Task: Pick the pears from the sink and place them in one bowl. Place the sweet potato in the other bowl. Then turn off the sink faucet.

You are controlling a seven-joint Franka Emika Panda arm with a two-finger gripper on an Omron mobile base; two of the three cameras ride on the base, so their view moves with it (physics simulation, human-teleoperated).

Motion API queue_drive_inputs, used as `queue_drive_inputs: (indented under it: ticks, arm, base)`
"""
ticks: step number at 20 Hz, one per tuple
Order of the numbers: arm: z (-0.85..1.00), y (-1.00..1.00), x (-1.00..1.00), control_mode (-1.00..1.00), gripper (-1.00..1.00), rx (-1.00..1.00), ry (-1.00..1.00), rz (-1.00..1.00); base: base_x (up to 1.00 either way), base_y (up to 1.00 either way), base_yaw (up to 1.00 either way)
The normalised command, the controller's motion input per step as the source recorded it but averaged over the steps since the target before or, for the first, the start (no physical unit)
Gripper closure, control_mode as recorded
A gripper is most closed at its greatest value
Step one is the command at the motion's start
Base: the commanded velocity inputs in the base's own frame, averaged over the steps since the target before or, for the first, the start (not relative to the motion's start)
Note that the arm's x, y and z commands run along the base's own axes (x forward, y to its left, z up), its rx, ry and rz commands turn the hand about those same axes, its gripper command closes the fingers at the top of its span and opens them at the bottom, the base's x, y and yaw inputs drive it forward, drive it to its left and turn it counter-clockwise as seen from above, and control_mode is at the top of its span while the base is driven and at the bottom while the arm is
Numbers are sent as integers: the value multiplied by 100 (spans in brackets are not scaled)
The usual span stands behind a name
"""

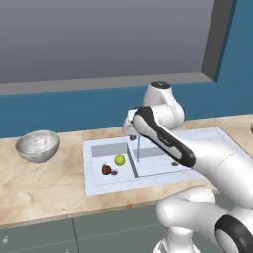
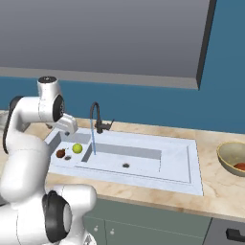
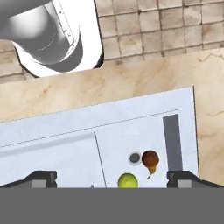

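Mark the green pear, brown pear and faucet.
green pear (image 1: 119, 159), left base view, middle of the fruit.
brown pear (image 3: 150, 159), hand view, its round body beside the drain.
faucet (image 2: 94, 114), right base view, upper neck below the arch.

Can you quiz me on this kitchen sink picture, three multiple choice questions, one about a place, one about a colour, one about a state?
1. Where do the two pears lie?
A. in the sink's left basin
B. in the grey bowl
C. on the counter

2. What colour are the pears?
A. both red
B. one yellow-green, one brown
C. both white

3. Is the faucet running?
A. yes
B. no
C. it is missing

Answers:
1 A: the yellow-green pear and brown pear sit by the drain in the sink.
2 B: visible in both base views.
3 A: a blue stream falls from the faucet.
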Motion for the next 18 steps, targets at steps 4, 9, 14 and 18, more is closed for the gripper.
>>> queue_drive_inputs:
  ticks: [4,9,14,18]
  arm:
    - [-36,39,39,-100,-100,-6,6,15]
    - [-26,23,16,-100,-100,-1,0,1]
    - [-35,3,2,-100,-100,3,0,0]
    - [-31,4,0,-100,-100,6,0,0]
  base:
    - [0,0,0]
    - [0,0,0]
    - [0,0,0]
    - [0,0,0]
